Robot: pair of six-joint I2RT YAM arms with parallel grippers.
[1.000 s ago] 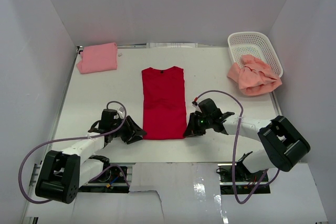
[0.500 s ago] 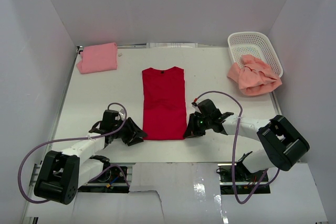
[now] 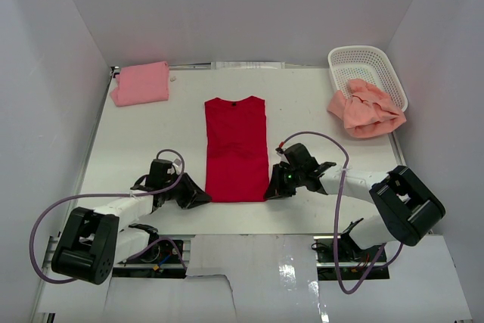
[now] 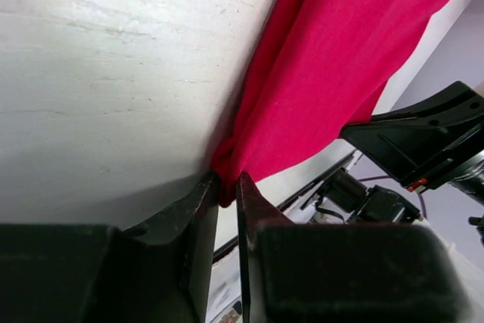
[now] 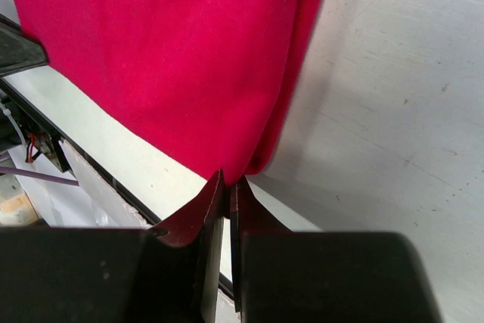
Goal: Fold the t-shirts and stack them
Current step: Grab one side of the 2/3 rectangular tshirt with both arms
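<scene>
White walls enclosed a pale worktop [image 3: 136,134]. The red t-shirt [image 3: 235,149] lay at its centre as a long strip, collar away from the arms. The salmon-peach t-shirt [image 3: 367,111] hung crumpled over the near rim of the basket [image 3: 367,62] at far right, and the pink t-shirt [image 3: 141,82] sat folded at far left. The left pincer [image 4: 227,187] was clamped on the red shirt's near left corner, the right pincer [image 5: 227,183] on its near right corner.
</scene>
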